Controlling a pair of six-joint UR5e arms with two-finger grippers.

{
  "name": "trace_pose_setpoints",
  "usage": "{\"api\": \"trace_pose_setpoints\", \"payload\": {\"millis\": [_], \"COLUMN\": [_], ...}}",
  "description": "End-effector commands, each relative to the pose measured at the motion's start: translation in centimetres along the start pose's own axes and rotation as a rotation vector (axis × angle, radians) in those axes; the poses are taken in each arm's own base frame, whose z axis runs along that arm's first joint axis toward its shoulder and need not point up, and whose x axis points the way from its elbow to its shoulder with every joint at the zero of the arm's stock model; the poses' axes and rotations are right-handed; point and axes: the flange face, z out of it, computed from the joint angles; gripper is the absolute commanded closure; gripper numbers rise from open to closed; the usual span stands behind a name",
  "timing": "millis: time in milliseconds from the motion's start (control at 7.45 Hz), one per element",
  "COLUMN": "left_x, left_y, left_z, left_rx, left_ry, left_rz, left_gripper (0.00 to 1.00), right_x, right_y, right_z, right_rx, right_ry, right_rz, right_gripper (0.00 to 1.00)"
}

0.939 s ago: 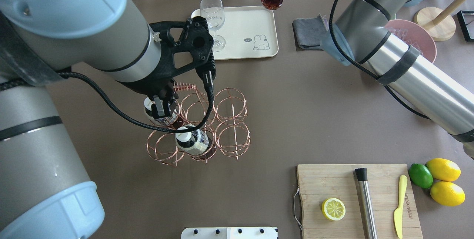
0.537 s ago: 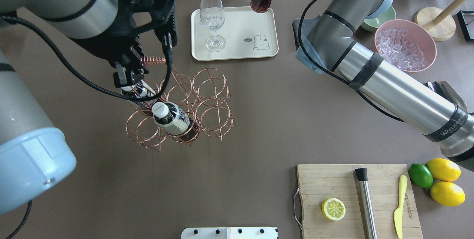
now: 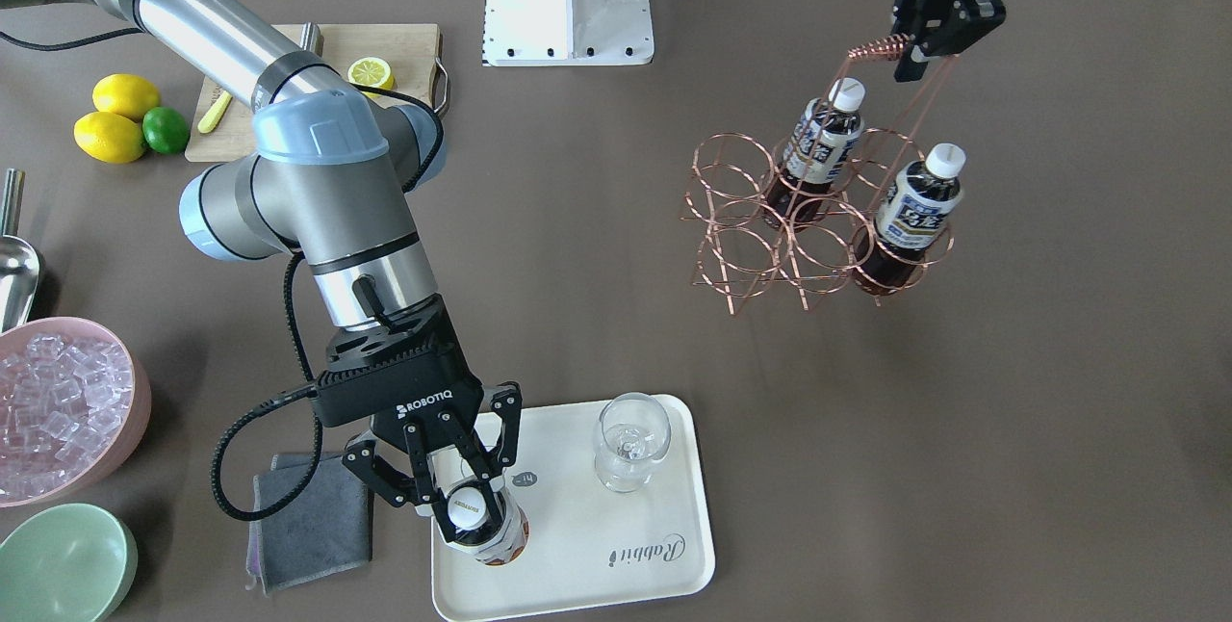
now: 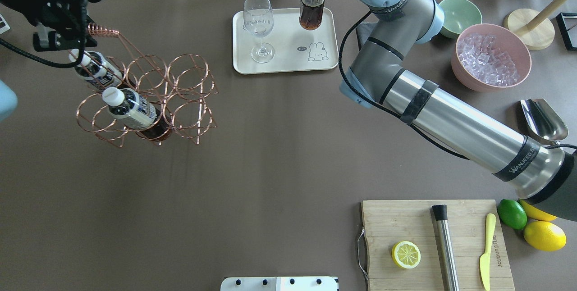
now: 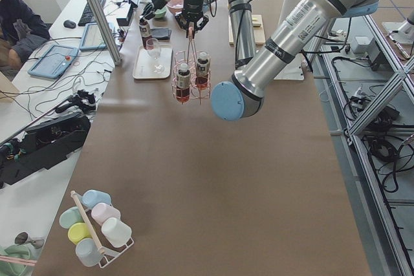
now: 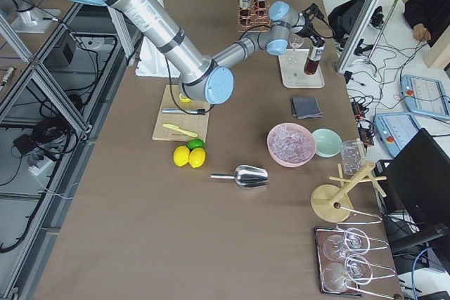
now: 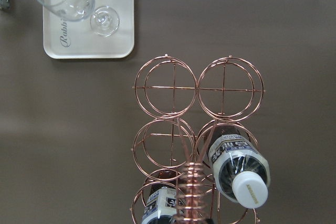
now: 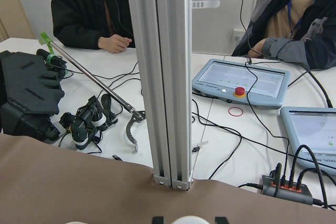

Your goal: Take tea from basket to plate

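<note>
My right gripper (image 3: 469, 495) is shut on the neck of a tea bottle (image 3: 484, 533). The bottle is held upright over a far corner of the cream plate (image 4: 288, 61), above the drawn rabbit; its cap (image 8: 186, 220) shows at the bottom edge of the right wrist view. My left gripper (image 3: 914, 49) is shut on the coiled handle (image 4: 100, 29) of the copper wire basket (image 4: 189, 97) at the table's left. Two more tea bottles (image 4: 130, 108) (image 4: 94, 69) stand in its rings. In the left wrist view the basket (image 7: 168, 85) lies below. The basket is clear of the table.
A wine glass (image 4: 258, 25) stands on the plate. A grey cloth (image 3: 308, 516), green bowl (image 4: 460, 16), pink ice bowl (image 4: 518, 70) and metal scoop (image 4: 543, 120) lie to the right. A cutting board (image 4: 396, 219) with lemon half, muddler and knife is near right.
My left gripper has carried the basket by its handle to the left and farther away. My right arm has brought the tea bottle down toward the plate's far right corner.
</note>
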Motion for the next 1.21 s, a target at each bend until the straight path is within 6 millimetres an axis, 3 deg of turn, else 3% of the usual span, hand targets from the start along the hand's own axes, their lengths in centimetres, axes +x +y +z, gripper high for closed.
{"api": "trace_pose_setpoints", "payload": {"millis": [0,268,537,939,1074], "left_x": [-4.3,-7.7,-8.7,-9.8,-10.3], "left_y": [9.1,17.6,24.7,31.7,34.9], "left_z": [-0.3,-1.4,-1.6,1.1,2.7], "left_rx": [-0.026,-0.044,-0.075,-0.099,-0.099], "left_ry": [0.026,0.031,0.04,0.042,0.033], "left_rz": [0.067,0.076,0.059,0.06,0.037], "left_gripper": [1.0,1.0,1.0,1.0,1.0], "right_x": [-1.1,-1.0,-0.4,0.1,0.0], "right_y": [2.4,3.1,3.6,4.2,4.3], "right_z": [0.9,1.1,1.0,1.0,1.0], "right_rx": [-0.01,-0.015,-0.008,0.001,0.0], "right_ry": [0.016,0.022,0.016,0.006,0.005], "right_rz": [-0.011,-0.014,-0.012,-0.009,-0.008], "right_gripper": [1.0,1.0,1.0,1.0,1.0]}}
